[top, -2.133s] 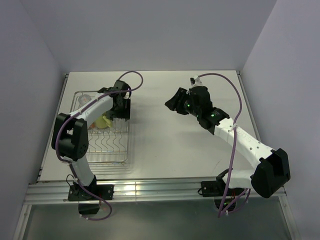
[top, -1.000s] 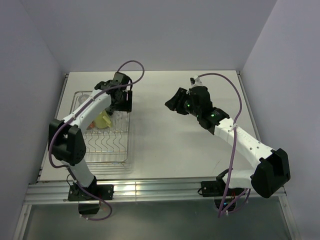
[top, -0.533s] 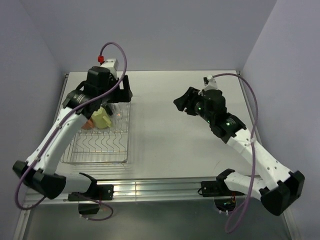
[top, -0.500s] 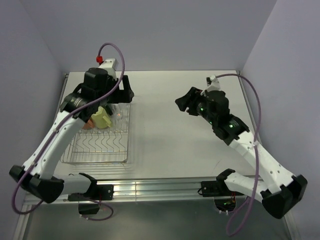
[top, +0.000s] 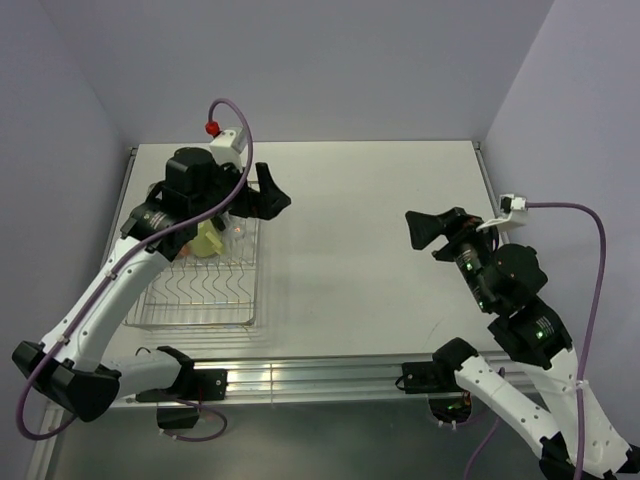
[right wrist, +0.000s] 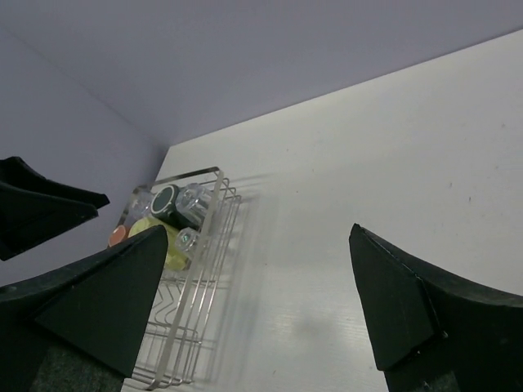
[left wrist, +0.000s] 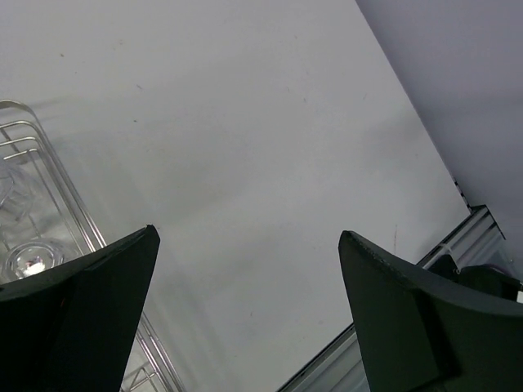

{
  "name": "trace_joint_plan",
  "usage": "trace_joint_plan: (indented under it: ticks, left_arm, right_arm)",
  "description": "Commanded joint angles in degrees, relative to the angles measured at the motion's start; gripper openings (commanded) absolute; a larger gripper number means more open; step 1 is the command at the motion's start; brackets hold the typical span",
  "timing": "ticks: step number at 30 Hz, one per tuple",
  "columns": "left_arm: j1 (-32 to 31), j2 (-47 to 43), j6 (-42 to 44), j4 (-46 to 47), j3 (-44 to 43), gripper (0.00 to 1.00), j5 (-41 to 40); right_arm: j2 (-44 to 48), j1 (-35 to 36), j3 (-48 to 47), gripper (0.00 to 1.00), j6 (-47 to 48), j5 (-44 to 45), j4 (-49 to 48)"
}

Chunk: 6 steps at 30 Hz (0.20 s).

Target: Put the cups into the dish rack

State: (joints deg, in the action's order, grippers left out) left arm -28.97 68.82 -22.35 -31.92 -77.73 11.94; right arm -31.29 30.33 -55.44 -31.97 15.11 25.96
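The left fingers point(left wrist: 73, 310) are hanging open high above the dish rack point(top: 205, 292) and its cups point(top: 208, 240), the right fingers point(right wrist: 409, 310) open well apart.

White table point(top: 350, 265), lavender walls point(top: 320, 70)

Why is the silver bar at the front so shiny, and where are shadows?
Top view: light glares off the metal rail. Right wrist view: a soft shadow falls on the table beside the dish rack. Left wrist view: the open jaws look plain black.
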Motion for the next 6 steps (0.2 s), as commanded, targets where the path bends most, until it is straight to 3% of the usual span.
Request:
trace_joint_plan:
  ticks: [1, 6]
  left_arm:
    - [-0.30, -2.72, -0.68, 5.64, -0.14, 0.99, 4.05]
    - [-0.30, -4.56, -0.77, 6.26, 1.26, 0.99, 4.14]
  right_arm:
    - [1.92, -0.27, 1.21, 1.00, 1.99, 3.43, 2.26]
    - [3.25, -0.27, 1.91, 1.00, 2.00, 4.31, 1.91]
